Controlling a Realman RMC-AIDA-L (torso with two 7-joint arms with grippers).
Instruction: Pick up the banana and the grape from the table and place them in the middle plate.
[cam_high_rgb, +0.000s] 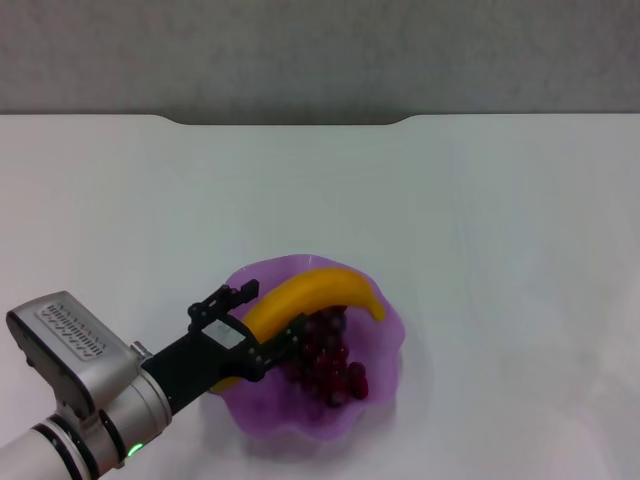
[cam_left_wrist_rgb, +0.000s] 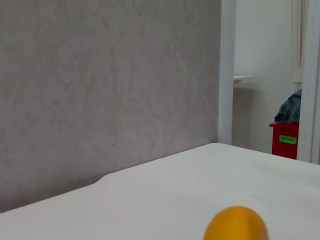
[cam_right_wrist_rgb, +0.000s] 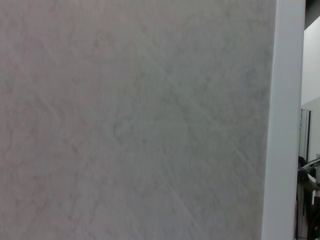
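The purple scalloped middle plate (cam_high_rgb: 380, 385) stands on the white table (cam_high_rgb: 480, 220), near its front. The dark red grape bunch (cam_high_rgb: 332, 370) lies inside the plate. The yellow banana (cam_high_rgb: 325, 288) lies across the plate above the grapes, with its far tip toward the plate's right rim. My left gripper (cam_high_rgb: 265, 315) reaches in from the lower left, with one finger on each side of the banana's near half, partly open. The banana's near end peeks out below the gripper. The banana's rounded end also shows in the left wrist view (cam_left_wrist_rgb: 236, 224). My right gripper is out of view.
The table's far edge has a dark notch (cam_high_rgb: 290, 120) against a grey wall. The left wrist view shows a red box (cam_left_wrist_rgb: 285, 140) in a room beyond the table. The right wrist view shows mostly the grey wall (cam_right_wrist_rgb: 135, 120).
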